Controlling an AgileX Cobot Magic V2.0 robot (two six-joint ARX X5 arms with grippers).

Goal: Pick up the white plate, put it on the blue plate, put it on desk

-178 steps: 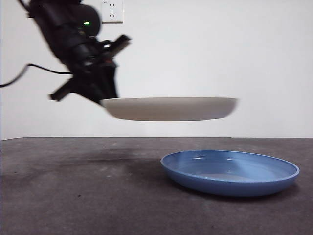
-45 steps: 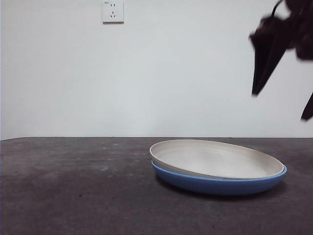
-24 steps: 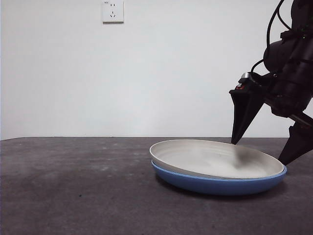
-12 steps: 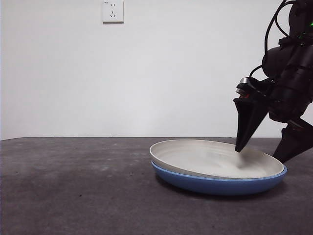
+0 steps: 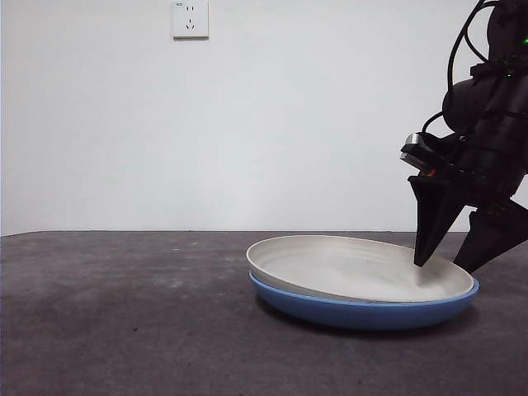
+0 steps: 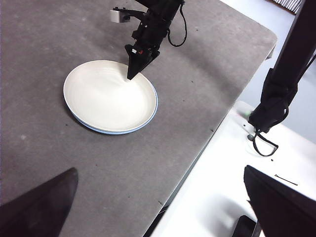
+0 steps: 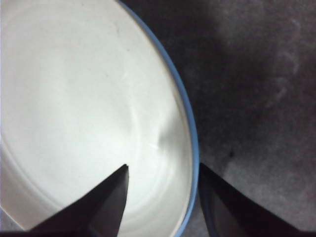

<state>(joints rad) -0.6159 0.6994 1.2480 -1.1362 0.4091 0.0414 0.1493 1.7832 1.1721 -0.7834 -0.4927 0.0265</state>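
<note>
white plate (image 5: 355, 266): nested in the blue plate (image 5: 363, 309), sitting slightly tilted, with the far-left rim riding higher than the near-right rim in the front view. the left wrist view shows the cream disc almost covering the blue one, only a thin blue crescent showing along one side.
blue plate: flat on the desk (image 5: 124, 322), right of centre in the front view.
right gripper (image 5: 450, 262): at the right-hand rim of the stack, jaws apart and straddling the rim. one jaw tip is inside the white plate's bowl, the other outside the blue rim. the right wrist view confirms both rims lie in the gap between the jaws, no squeeze visible.
left gripper (image 6: 158, 197): parked well away, high over the near table edge, jaws spread wide, holding nothing.
done so far: white plate is on the blue plate, so the stacking step looks complete.
left to do: the last step, putting a plate on the desk. judging by the jaw position, the rim is about to be gripped, but not yet.
note: cannot tell whether the jaws will take the white rim alone or both rims together; both sit in the gap.
risk: the tilted white plate may slide in the glossy blue one when pinched.
</note>
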